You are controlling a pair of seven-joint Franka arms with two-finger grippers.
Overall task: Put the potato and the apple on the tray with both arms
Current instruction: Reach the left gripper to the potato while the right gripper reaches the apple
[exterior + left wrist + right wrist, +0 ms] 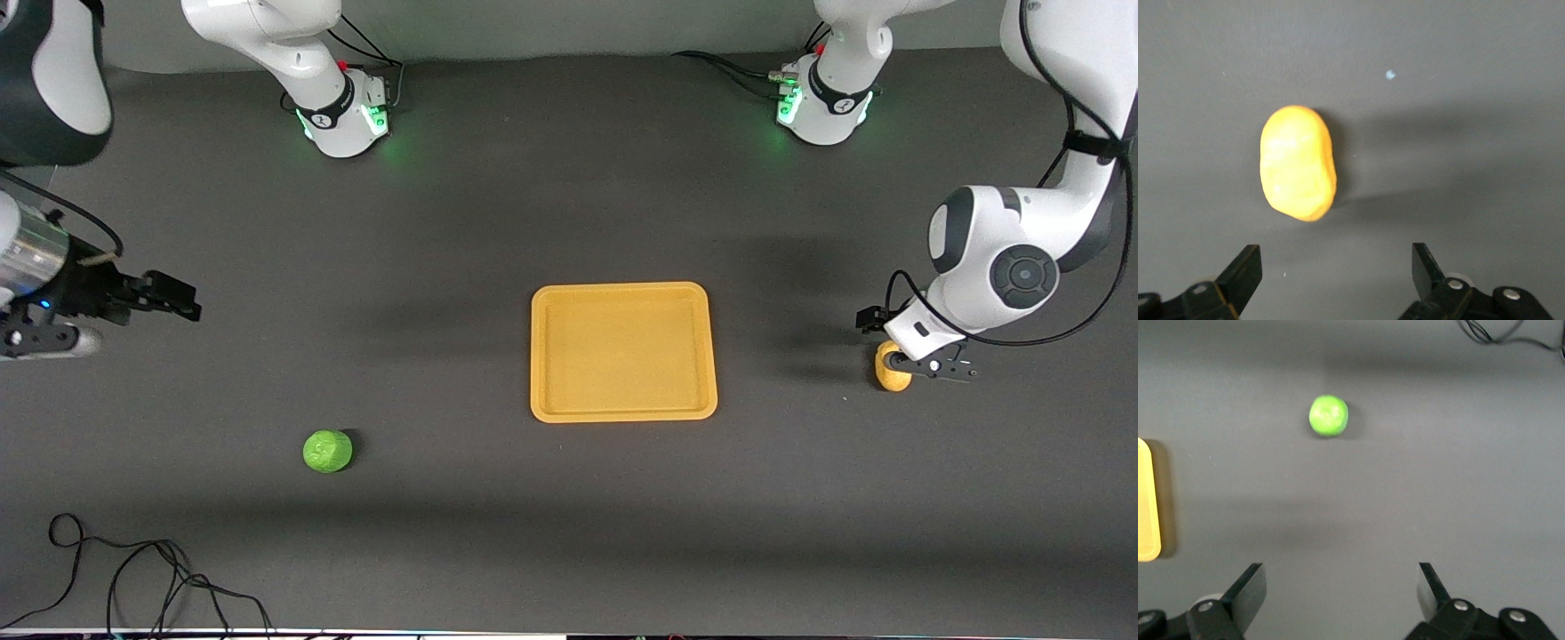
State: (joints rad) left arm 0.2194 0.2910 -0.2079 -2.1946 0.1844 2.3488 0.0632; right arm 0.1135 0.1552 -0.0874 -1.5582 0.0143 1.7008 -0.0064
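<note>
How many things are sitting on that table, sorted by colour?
Yellow-orange: 2, the potato and the tray.
Green: 1, the apple.
Total: 3.

Looks like a robotics lab: two white arms [1005, 267] bolted at the edge of a dark grey table [444, 267], green status lights on bases, loose black cables [133, 578] near table's front edge.

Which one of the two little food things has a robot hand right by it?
The yellow-orange oval potato: the left gripper is open beside it. The round green apple sits alone.
</note>
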